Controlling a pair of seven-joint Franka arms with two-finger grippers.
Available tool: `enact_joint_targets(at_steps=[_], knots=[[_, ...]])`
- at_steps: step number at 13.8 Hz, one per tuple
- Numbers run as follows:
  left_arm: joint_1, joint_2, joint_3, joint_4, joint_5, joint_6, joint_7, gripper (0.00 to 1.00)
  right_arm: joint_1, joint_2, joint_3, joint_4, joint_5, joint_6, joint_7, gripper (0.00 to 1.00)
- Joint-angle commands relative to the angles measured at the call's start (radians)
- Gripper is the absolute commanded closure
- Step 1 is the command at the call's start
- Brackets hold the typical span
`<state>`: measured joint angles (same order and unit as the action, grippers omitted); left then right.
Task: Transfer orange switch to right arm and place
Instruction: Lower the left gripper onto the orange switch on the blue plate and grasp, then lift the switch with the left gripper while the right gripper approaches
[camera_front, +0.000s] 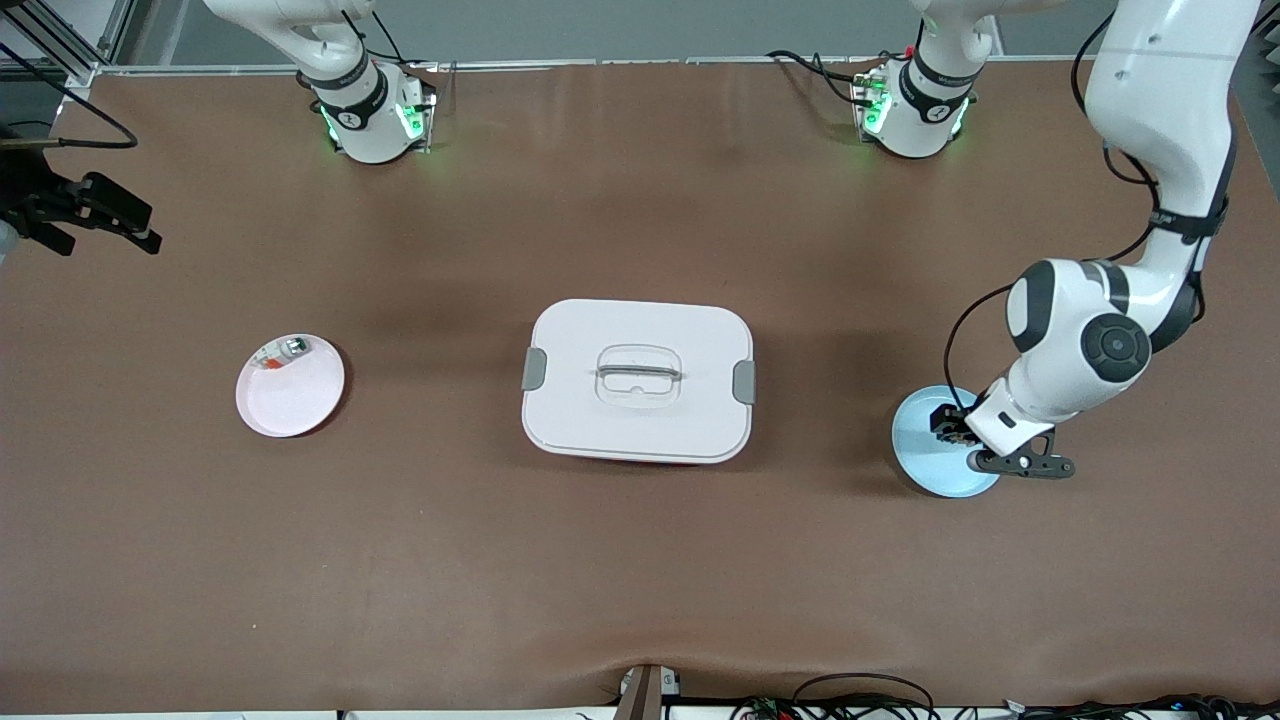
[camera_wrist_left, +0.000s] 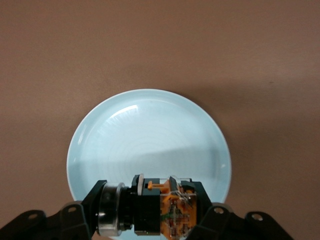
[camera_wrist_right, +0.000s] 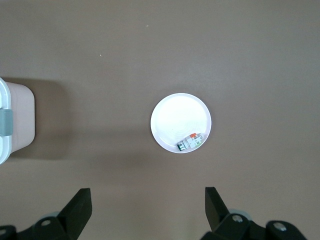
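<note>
The orange switch, a small black block with an orange part and a metal cap at one end, lies crosswise between the fingers of my left gripper. The fingers press on both of its ends. The gripper is low over the light blue plate at the left arm's end of the table; I cannot tell whether the switch touches the plate. My right gripper is open and empty, high above the table near the pink plate. It shows in the front view.
A white lidded box with a handle stands at the table's middle. The pink plate at the right arm's end holds a small whitish piece with green and red bits. My black right gripper juts in at that end.
</note>
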<state>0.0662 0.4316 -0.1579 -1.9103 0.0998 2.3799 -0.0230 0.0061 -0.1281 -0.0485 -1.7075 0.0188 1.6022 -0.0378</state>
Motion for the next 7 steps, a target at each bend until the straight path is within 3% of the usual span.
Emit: enact_joint_targets(at_steps=[1, 4, 7], knots=[[0.003, -0.109, -0.021, -0.019, -0.005, -0.1, -0.02, 1.0, 0.003, -0.002, 0.003, 0.006, -0.016, -0.001, -0.007, 0.0], [0.003, -0.178, -0.077, 0.034, -0.046, -0.285, -0.124, 1.0, -0.002, -0.002, -0.002, 0.02, -0.013, -0.025, -0.011, 0.0], [0.001, -0.186, -0.158, 0.152, -0.124, -0.442, -0.291, 1.0, 0.037, -0.002, 0.004, 0.022, -0.019, -0.041, -0.011, 0.0]])
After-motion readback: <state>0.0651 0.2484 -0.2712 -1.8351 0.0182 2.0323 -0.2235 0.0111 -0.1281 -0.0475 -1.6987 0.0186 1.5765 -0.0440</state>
